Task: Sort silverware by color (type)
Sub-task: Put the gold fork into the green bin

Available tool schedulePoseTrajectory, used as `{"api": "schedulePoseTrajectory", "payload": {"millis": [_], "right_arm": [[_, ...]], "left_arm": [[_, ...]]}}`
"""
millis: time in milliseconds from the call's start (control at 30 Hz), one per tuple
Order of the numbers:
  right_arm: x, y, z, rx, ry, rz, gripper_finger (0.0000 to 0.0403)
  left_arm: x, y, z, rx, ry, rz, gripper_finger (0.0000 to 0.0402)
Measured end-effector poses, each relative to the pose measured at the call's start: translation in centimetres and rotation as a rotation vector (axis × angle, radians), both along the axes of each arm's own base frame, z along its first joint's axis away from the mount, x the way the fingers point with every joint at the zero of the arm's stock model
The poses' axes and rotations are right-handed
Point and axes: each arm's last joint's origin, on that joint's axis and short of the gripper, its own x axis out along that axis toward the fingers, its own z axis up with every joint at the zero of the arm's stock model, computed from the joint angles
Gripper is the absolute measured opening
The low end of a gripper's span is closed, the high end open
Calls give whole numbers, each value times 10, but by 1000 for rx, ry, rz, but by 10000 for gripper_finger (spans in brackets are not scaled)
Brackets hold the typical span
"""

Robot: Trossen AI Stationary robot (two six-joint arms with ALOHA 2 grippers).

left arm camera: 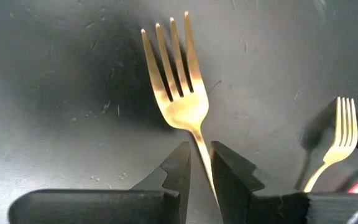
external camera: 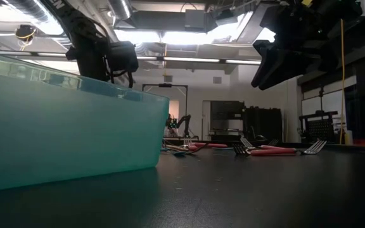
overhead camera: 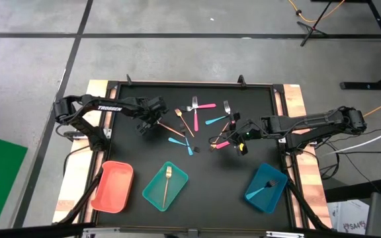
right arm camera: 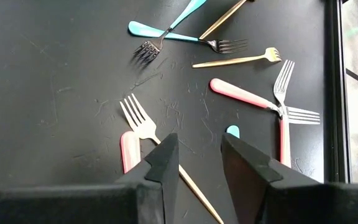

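Observation:
My left gripper [overhead camera: 152,122] [left arm camera: 200,149] hangs over the table's left middle, partly open above a gold fork [left arm camera: 176,93]. A second gold fork [left arm camera: 337,134] lies close by. Pink-handled forks [overhead camera: 204,106] [right arm camera: 244,94], light-blue-handled pieces [overhead camera: 215,120] [right arm camera: 166,32] and gold pieces [right arm camera: 238,60] lie scattered flat on the black table's middle. My right gripper [overhead camera: 238,135] [right arm camera: 197,142] hovers open above the heap's right side. Far below its fingers lies a fork with a gold handle [right arm camera: 138,118], next to a pink handle [right arm camera: 128,152]. My left gripper's two fingers stand apart on either side of the gold fork's thin handle [left arm camera: 201,152], just behind the head. They point steeply down. The tines stick out past the fingertips, and the fork lies on the table with a soft dark shadow beside the head.
Three trays stand along the near edge: a red one [overhead camera: 113,186], a teal one [overhead camera: 157,195] [external camera: 62,120] with a gold fork [overhead camera: 167,180] in it, and a blue one [overhead camera: 273,180] with a blue piece [overhead camera: 264,190]. Wooden rails border the table's sides.

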Motion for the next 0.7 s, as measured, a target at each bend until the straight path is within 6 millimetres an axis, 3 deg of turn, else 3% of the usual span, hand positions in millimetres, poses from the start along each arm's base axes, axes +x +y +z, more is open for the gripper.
{"api": "schedulePoseTrajectory", "payload": {"millis": [467,700], "right_arm": [[0,0,0,0,0,1,113],[0,0,0,0,0,1,113]], "left_arm": [[6,3,-16,-29,31,-7,56],[5,3,-17,-6,53,-93,42]]}}
